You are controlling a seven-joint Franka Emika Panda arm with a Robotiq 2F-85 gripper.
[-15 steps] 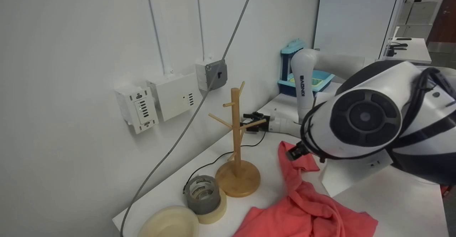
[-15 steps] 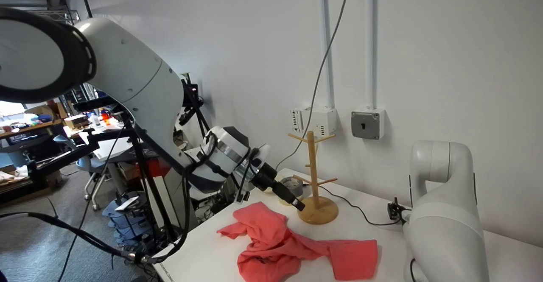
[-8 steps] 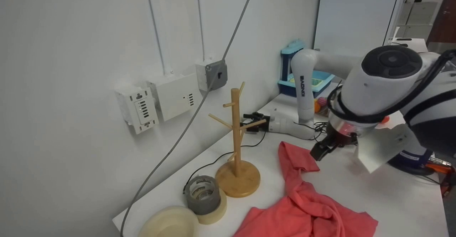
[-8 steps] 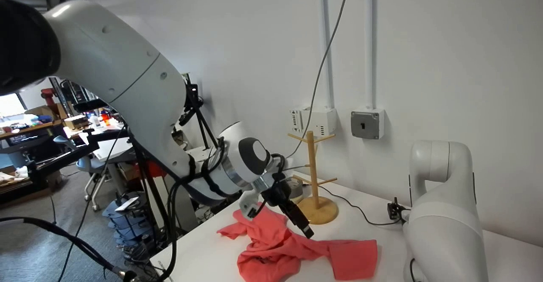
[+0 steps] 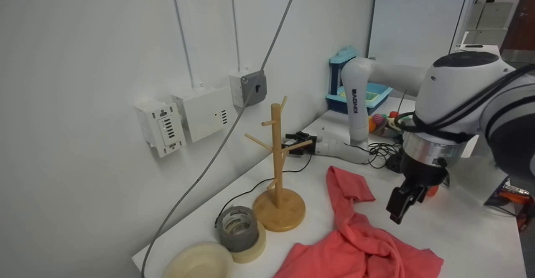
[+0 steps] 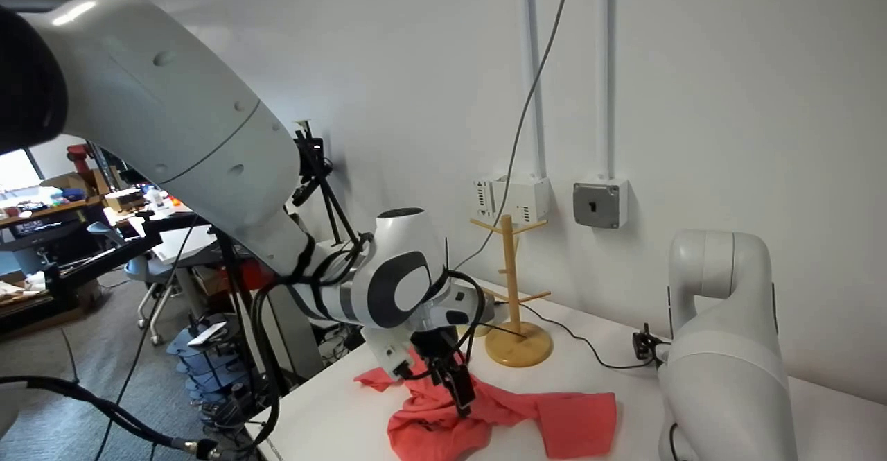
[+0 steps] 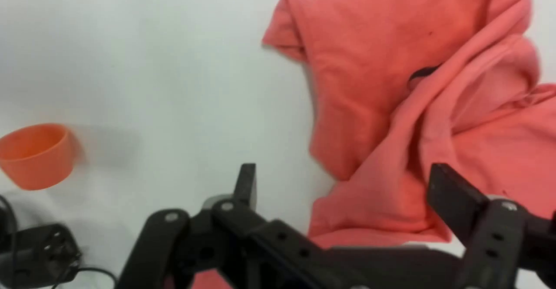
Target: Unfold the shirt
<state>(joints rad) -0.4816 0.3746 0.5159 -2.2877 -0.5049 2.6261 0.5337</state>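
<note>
Red shirt (image 5: 359, 248) crumpled on table (image 5: 468, 244), gripper (image 7: 343, 174) spread wide

A pale wall (image 5: 83, 81) rises behind the table, which has a white top. In an exterior view the robot arm (image 6: 187, 114) reaches in from the upper left and bends down over the table. A second arm (image 6: 727, 371), also white, stands at the right of that view. The shirt lies wrinkled on the table, bunched into thick folds, with one end stretched out flatter. Near it a wooden stand (image 5: 277, 169) stands upright, pegs sticking out at several heights. The gripper points downward, its fingers (image 7: 456, 200) wide apart; in the wrist view one shows against the shirt, the other against the table. A cream bowl (image 5: 198, 253) is cut off by the lower edge of an exterior view. Next to it, a gray tape roll (image 5: 235, 240) sits on a paler roll (image 5: 251, 254), just beside the stand's base. An orange cup (image 7: 41, 163) sits on the table, well apart from the shirt.
</note>
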